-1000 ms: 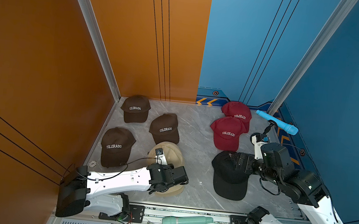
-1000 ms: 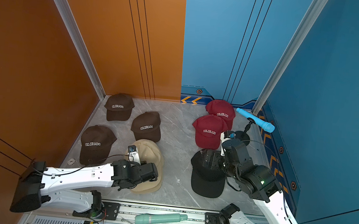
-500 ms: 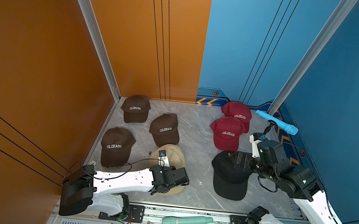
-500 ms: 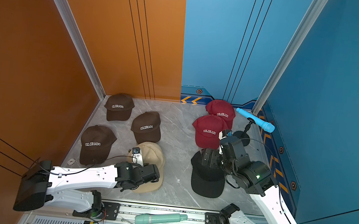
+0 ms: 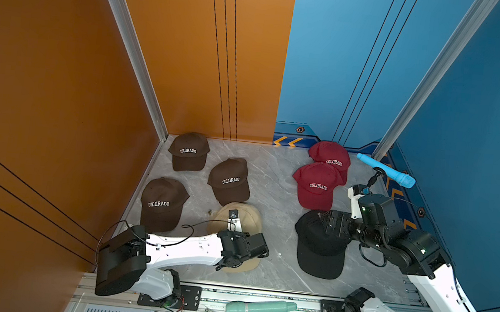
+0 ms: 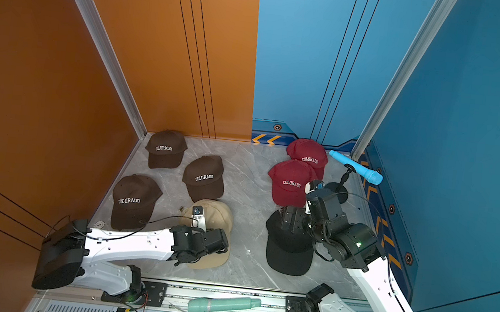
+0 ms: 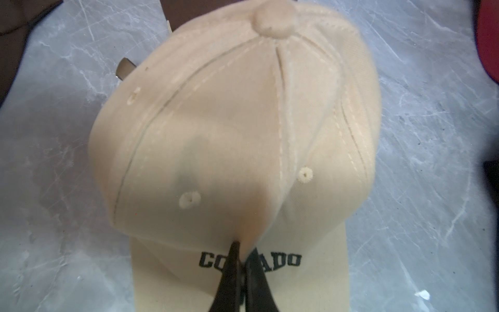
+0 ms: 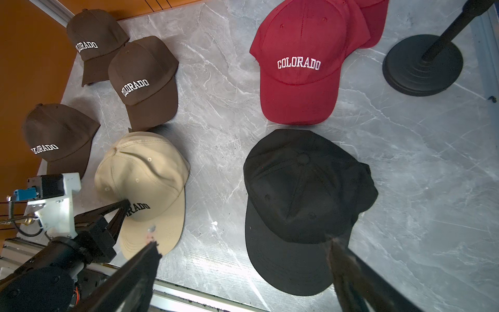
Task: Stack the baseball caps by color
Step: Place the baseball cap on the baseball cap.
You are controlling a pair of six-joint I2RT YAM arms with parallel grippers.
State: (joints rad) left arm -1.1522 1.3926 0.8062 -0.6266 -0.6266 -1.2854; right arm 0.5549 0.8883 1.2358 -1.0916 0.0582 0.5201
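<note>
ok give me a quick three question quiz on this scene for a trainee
1. True or false: the left gripper is shut on the beige cap.
2. How many brown caps are in view?
3. The right gripper is open above which cap: A red, B black, C beige?
Key: 1 true; 2 three; 3 B, the black cap.

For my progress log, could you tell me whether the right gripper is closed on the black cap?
No, the right gripper has its jaws wide apart over the black cap, pinching nothing.
</note>
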